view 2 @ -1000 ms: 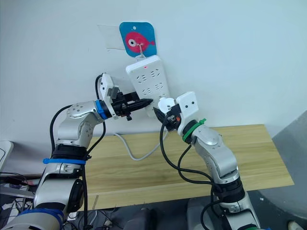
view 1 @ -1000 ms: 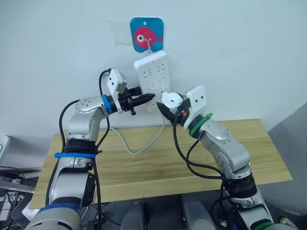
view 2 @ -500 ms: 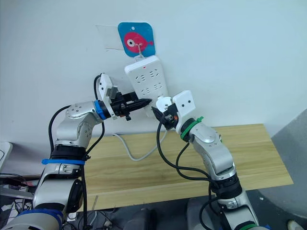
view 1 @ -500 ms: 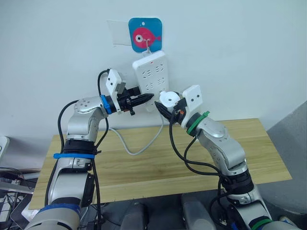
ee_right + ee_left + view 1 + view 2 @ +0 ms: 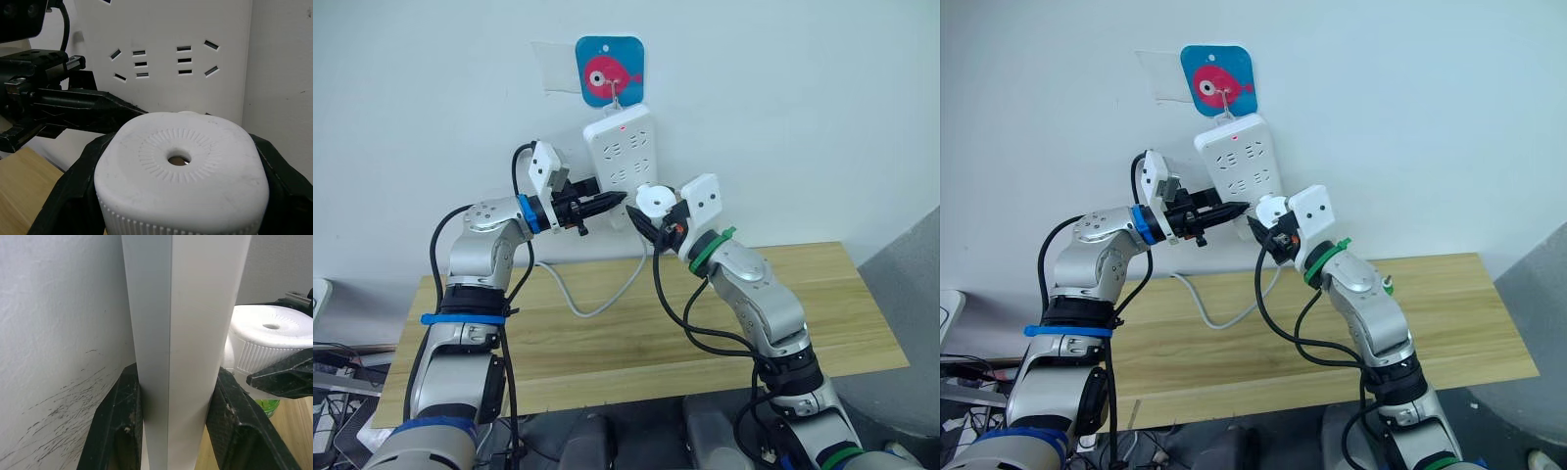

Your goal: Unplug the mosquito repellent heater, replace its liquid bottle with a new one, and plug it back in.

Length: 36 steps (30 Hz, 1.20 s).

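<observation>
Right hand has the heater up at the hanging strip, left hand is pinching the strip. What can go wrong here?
1. The power strip hangs from one hook, so a push from the heater could swing it despite the left hand gripping its edge.
2. The right hand covers the prongs, so they may miss the slots.
3. The strip's cable dangles near both arms.

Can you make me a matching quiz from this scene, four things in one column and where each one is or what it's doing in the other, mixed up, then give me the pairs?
Things
1. mosquito repellent heater
2. power strip
3. fish sticker
4. left gripper

Places or states
A. stuck on the wall above the strip
B. held between the right gripper's fingers
C. hanging on the wall, red light at its top
D. clamped on the strip's lower edge

Pairs: 1-B, 2-C, 3-A, 4-D
</observation>
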Tool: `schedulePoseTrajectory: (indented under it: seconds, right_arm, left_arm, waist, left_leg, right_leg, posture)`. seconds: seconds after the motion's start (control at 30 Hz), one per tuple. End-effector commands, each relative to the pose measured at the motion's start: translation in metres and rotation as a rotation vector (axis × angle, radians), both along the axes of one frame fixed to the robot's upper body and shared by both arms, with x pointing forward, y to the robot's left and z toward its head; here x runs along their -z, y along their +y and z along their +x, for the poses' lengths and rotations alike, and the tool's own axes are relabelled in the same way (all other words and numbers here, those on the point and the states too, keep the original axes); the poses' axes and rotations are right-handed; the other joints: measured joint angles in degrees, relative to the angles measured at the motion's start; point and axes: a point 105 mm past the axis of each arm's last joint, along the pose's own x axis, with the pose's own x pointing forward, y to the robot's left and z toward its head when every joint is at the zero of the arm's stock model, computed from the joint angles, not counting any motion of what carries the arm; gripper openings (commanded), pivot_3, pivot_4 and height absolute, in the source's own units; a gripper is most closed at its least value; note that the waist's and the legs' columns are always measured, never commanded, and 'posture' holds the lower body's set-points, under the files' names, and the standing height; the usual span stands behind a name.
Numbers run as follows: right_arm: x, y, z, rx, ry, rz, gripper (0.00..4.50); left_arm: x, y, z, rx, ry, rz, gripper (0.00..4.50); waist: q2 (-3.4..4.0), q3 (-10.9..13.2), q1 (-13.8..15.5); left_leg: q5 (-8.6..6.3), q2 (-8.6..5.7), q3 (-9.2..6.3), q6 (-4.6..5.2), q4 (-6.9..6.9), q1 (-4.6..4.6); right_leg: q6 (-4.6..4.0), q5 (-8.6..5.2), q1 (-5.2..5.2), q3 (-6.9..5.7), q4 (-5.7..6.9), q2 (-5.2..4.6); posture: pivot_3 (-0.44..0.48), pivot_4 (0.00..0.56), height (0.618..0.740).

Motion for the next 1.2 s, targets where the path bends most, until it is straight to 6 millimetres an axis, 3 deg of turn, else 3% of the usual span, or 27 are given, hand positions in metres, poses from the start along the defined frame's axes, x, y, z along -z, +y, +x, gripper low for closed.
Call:
schedulePoseTrajectory:
  seconds: [0.03,0.5,0.7,0.83,1.2]
  right_arm:
    - [-0.018,0.005,0.005,0.014,-0.072,-0.005,3.14]
    - [-0.015,0.016,0.014,0.024,-0.077,0.001,3.14]
    - [-0.011,0.012,0.007,-0.012,-0.065,0.011,3.14]
    - [-0.013,0.0,-0.004,-0.026,-0.081,-0.004,4.47]
    - [-0.011,-0.051,-0.051,-0.085,-0.033,-0.11,4.47]
  left_arm:
    - [-0.004,-0.02,-0.013,0.121,-0.028,0.024,1.34]
    - [-0.002,-0.022,-0.016,0.133,-0.017,0.018,1.34]
    - [-0.001,-0.017,-0.014,0.113,-0.021,0.023,1.34]
    - [0.001,-0.012,-0.009,0.071,-0.032,0.024,1.34]
    - [0.004,-0.008,-0.007,0.065,-0.029,0.036,1.34]
  waist:
    - [0.0,-0.01,-0.08]
    - [-0.06,-0.07,-1.12]
    - [-0.06,-0.07,-1.09]
    - [-0.05,-0.08,-0.5]
    - [-0.06,-0.08,0.36]
  left_leg:
    - [0.01,0.0,0.0,-0.02,0.0,0.01]
    - [-0.01,0.0,0.04,0.03,0.0,0.29]
    - [-0.01,0.01,0.03,0.03,0.0,0.36]
    - [-0.01,0.0,-0.02,0.02,-0.08,0.34]
    - [-0.05,0.0,0.02,0.06,-0.11,0.25]
  right_leg:
    - [0.0,0.0,0.0,0.01,0.02,0.0]
    - [-0.01,0.0,0.02,0.07,0.46,0.02]
    - [-0.01,-0.01,0.04,0.08,0.52,0.02]
    - [-0.01,-0.01,0.08,0.02,0.54,0.02]
    - [-0.02,-0.03,0.06,-0.01,0.32,-0.01]
  posture:
    - [-0.135,0.155,0.74]
    - [-0.127,0.162,0.74]
    - [-0.126,0.163,0.74]
    - [-0.132,0.167,0.74]
    - [-0.153,0.171,0.74]
